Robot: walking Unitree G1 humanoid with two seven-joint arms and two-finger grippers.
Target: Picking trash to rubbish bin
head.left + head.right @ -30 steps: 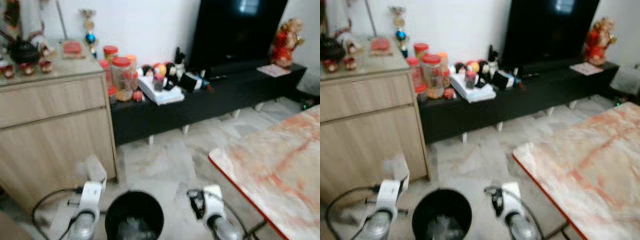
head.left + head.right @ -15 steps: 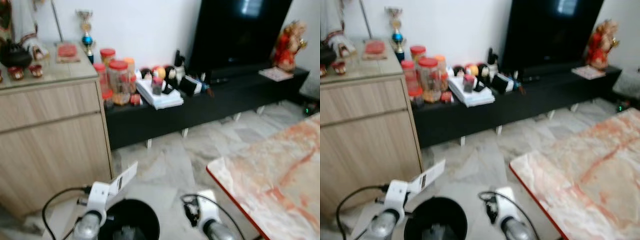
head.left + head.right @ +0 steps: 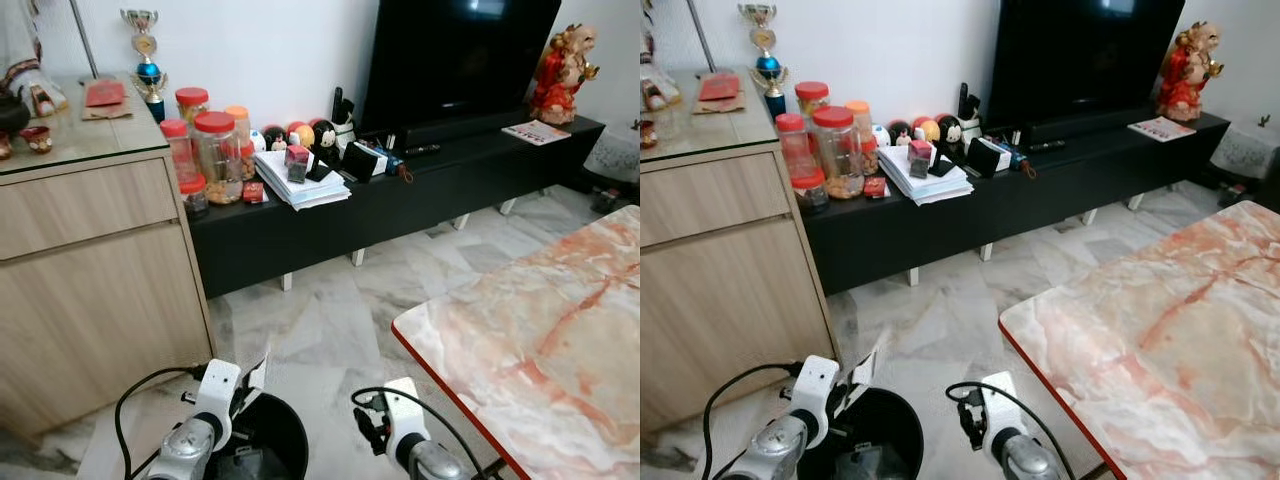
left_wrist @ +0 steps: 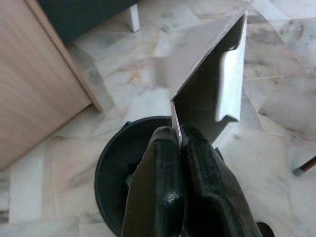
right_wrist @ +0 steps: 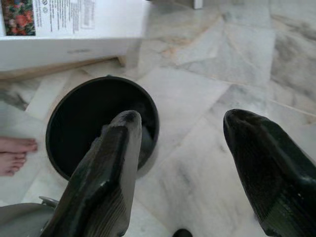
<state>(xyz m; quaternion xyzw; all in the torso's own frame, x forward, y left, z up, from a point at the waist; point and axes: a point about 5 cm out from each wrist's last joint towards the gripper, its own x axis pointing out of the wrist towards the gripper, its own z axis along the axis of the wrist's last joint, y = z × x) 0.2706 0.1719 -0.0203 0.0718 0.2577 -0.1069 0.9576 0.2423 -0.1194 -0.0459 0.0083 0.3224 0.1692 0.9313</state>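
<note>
The left hand [image 4: 180, 148] pinches an open cardboard box right above the black bin's [image 3: 280, 440] far-left rim, its length slanting up and away; the right hand [image 5: 185, 163] hangs open just right of the bin.

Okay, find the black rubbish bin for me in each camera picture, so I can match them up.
Left eye view: black rubbish bin at the bottom edge, between the two arms.
Right eye view: bottom edge, left of centre.
Left wrist view: behind the left gripper, which pinches an open cardboard box over it.
Right wrist view: round opening left of centre, past the open right gripper.
Shared landmark: the marble floor tiles around the bin.
</note>
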